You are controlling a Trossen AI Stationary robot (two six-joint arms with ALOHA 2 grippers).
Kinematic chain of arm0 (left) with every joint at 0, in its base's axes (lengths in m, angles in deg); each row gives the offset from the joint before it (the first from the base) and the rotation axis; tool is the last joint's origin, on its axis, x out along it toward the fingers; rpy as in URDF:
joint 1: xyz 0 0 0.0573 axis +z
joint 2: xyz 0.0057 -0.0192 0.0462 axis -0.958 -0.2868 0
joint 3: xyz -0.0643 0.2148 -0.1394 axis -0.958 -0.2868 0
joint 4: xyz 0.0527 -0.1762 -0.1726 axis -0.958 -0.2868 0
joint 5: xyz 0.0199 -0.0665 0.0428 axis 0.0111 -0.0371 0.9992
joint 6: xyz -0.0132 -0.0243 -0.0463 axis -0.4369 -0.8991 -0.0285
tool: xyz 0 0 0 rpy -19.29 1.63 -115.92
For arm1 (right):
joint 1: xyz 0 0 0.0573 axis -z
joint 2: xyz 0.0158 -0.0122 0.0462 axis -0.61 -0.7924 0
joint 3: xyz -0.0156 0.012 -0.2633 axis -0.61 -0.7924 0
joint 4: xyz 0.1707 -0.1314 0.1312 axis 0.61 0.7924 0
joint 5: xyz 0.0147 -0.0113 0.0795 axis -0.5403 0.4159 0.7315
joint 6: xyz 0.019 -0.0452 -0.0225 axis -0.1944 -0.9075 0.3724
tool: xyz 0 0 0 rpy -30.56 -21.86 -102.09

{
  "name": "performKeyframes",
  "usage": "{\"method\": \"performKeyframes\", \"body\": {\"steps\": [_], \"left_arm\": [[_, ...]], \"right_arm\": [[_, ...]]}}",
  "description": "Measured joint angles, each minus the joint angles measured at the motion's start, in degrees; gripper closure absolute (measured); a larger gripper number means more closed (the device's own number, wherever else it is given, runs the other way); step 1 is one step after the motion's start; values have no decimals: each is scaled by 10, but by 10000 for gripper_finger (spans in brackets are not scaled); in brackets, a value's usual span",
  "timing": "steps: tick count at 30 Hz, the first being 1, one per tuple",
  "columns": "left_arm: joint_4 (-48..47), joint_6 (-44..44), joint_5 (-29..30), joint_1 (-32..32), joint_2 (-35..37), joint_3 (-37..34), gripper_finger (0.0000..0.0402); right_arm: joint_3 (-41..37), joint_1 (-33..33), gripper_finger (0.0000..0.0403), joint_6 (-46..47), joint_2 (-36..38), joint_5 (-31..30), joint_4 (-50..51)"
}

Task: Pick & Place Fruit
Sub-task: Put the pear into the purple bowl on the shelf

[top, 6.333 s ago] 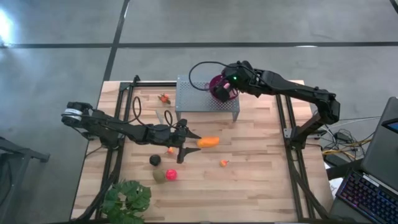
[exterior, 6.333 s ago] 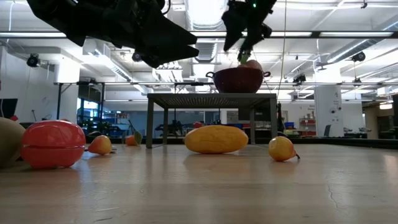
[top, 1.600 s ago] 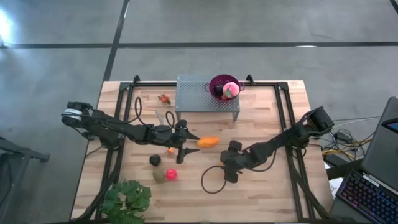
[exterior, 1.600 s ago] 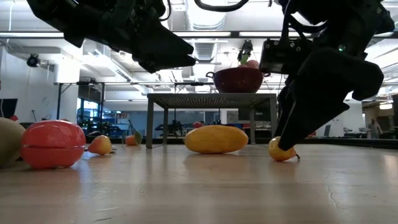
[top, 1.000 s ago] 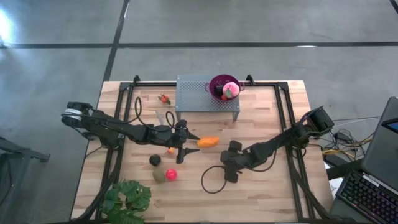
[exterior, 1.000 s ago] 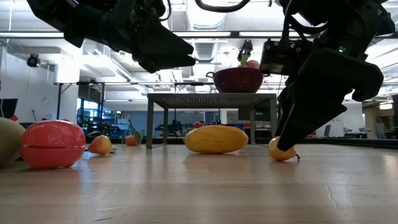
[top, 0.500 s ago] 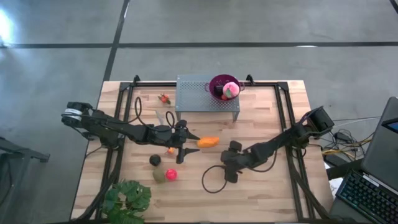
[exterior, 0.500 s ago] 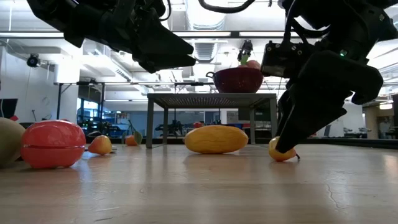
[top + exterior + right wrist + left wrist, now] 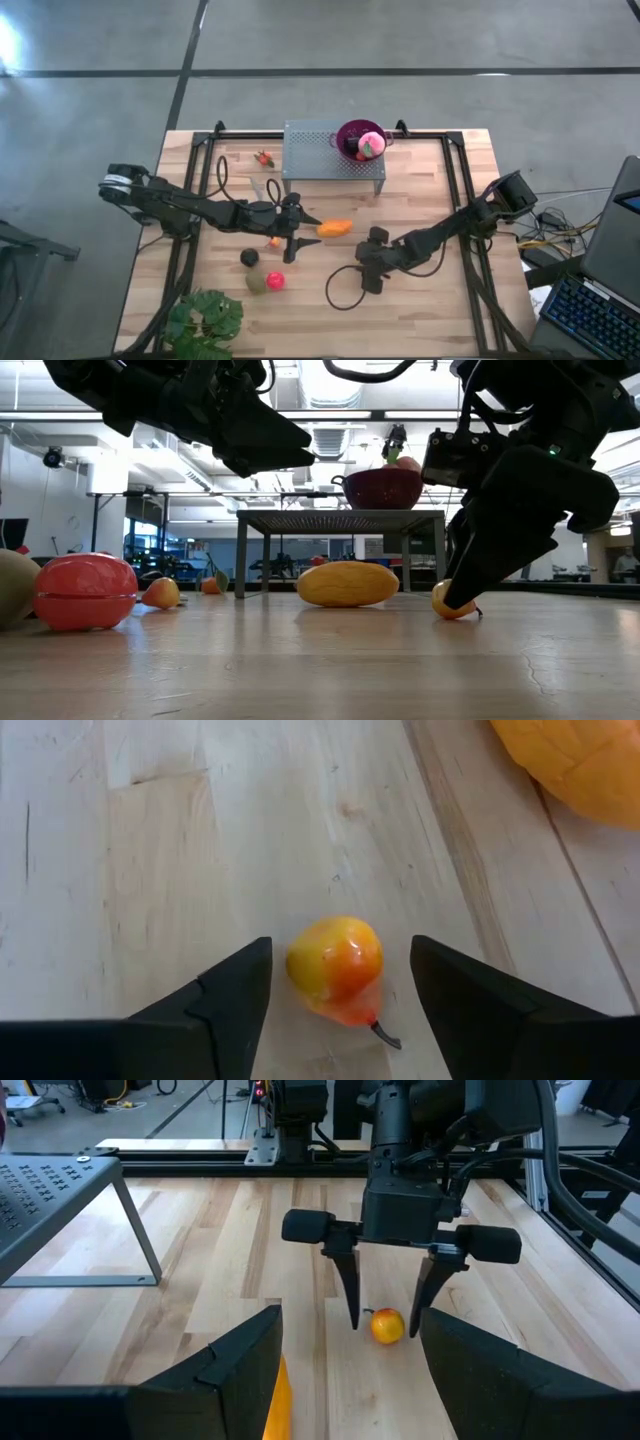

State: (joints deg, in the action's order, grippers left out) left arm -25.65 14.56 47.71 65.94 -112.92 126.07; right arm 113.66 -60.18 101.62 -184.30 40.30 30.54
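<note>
My right gripper (image 9: 335,1010) is open and points down at the table. Its fingers stand on either side of a small orange-red pear-shaped fruit (image 9: 335,965) that lies on the wood and touches neither finger. The left wrist view shows the same fruit (image 9: 387,1325) between those fingers. My left gripper (image 9: 300,232) is open and hovers beside the elongated orange piece (image 9: 336,228). A black ball (image 9: 249,258), an olive-green piece (image 9: 257,283) and a red ball (image 9: 274,281) lie near the table's near-left part. The pink ball (image 9: 372,146) sits in the purple bowl (image 9: 347,132).
The bowl stands on a grey perforated metal stand (image 9: 320,158) at the far edge. Tiny orange bits lie at the stand's left (image 9: 264,157) and under my left gripper (image 9: 273,241). A leafy plant (image 9: 205,320) fills the near-left corner. A black cable loop (image 9: 340,288) lies by my right gripper.
</note>
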Motion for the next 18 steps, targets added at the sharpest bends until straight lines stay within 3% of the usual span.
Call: {"method": "performKeyframes", "body": {"steps": [18], "left_arm": [[0, 0, 0, 0, 0, 0, 158]], "right_arm": [[0, 0, 250, -1, 0, 1, 0]]}}
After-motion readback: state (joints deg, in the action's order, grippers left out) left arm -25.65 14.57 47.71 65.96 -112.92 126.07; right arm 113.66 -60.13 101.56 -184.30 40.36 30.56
